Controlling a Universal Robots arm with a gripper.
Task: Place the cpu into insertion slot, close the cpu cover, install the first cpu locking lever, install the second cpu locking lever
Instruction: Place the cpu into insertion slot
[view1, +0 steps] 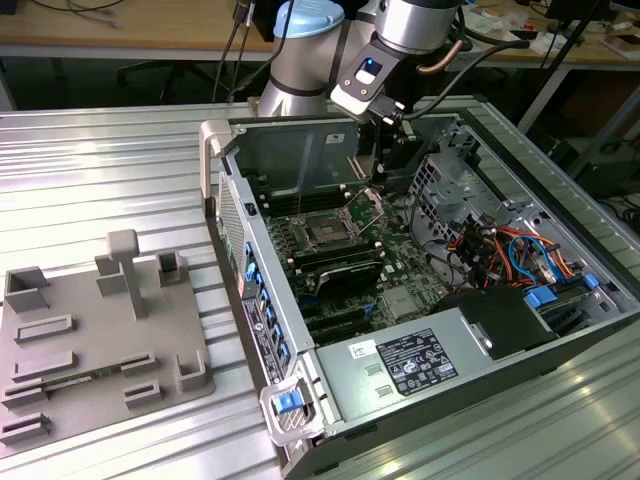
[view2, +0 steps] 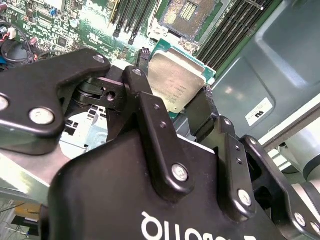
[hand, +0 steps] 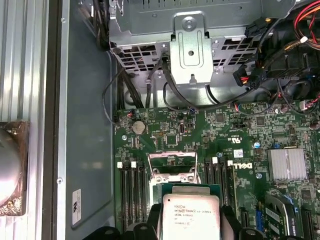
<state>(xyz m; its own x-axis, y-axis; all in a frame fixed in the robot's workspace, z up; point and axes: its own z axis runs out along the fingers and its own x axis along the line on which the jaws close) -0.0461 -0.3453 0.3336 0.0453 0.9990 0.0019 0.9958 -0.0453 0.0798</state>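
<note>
Gripper (view2: 168, 94) clamped on cpu (hand: 191, 217), insertion slot (view1: 325, 232) uncovered

A robotics lab is indicated by an opened computer case (view1: 300, 150) on a ribbed metal surface (view1: 100, 170) (cluttered benches (view1: 130, 35) behind).

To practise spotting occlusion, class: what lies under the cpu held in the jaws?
Green circuit board and black memory slots show around the cpu; the open insertion slot lies beyond it. Whatever sits directly beneath is covered.
</note>
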